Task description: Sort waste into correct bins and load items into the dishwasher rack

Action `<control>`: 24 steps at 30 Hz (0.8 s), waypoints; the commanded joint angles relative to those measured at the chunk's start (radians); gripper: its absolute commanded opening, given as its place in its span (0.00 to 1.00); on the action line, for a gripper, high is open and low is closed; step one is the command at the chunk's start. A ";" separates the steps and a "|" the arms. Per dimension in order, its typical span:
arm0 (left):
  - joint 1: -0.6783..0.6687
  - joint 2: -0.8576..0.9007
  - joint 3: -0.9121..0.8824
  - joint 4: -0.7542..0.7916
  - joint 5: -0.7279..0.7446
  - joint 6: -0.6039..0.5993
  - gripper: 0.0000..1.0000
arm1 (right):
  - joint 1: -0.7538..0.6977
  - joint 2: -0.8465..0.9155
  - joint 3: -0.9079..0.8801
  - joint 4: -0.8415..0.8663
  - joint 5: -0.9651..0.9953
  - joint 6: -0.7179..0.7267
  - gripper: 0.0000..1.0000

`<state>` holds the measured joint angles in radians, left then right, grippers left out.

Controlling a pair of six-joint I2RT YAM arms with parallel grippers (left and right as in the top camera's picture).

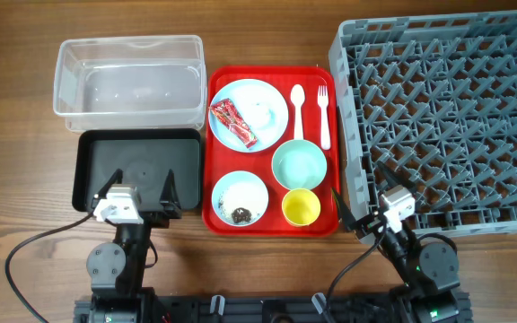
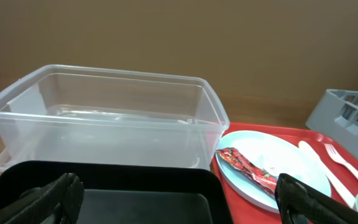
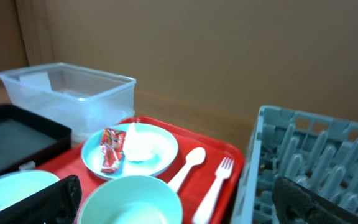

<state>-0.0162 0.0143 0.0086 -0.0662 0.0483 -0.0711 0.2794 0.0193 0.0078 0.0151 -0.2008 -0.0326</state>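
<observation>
Red snack wrapper point(image 1: 232, 123): 1 pc, printed, long and narrow, lying flat on the pale blue plate point(image 1: 267, 126) at the far-left corner of the red tray point(image 1: 311, 99). Crumpled white tissue point(image 3: 143, 144): 1, on the same plate, just beside the wrapper. Rice grains point(image 1: 238, 203) w/ dark bits sit inside the small pale blue bowl point(image 1: 240, 179), near-left corner of the red tray.

Count on the red tray:
- 1 plate
- 2 bowls: the small blue one and a mint green bowl point(image 1: 299, 165), which is approx mid-tray toward the right side
- 1 yellow cup point(image 1: 301, 207), upright, near-right corner, just beside the mint bowl
- 1 white spoon point(image 1: 298, 112) and 1 white fork point(image 1: 323, 117), side by side along the far-right part, handles toward the near edge

Bins: 2, both left of the red tray. Clear tub point(image 1: 131, 41) is at the far end and black tray point(image 1: 142, 161) at the near end, the two touching or nearly so. Grey rack point(image 1: 447, 108): 1, right of the red tray, pegs upright, much bigger than it.

Left gripper point(image 2: 179, 208): fingers wide apart, nothing btwn them, over the near part of the black tray. Right gripper point(image 3: 179, 205): fingers also wide apart, holding nothing, at the near-right corner of the red tray by the rack's edge.
</observation>
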 commanded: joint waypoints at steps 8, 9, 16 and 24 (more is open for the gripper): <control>0.008 0.001 -0.003 0.093 0.246 0.010 1.00 | -0.006 -0.008 0.018 0.018 -0.087 0.480 1.00; 0.008 0.001 -0.003 0.129 0.275 0.001 1.00 | -0.006 -0.008 0.033 0.013 -0.093 0.477 1.00; 0.008 0.052 0.161 0.187 0.298 -0.121 1.00 | -0.006 0.084 0.361 -0.237 -0.040 0.356 1.00; 0.008 0.430 0.623 -0.147 0.398 -0.120 1.00 | -0.006 0.463 0.925 -0.649 0.075 0.189 1.00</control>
<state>-0.0162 0.2821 0.4374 -0.1177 0.3656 -0.1776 0.2794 0.3511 0.7547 -0.5583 -0.1921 0.2428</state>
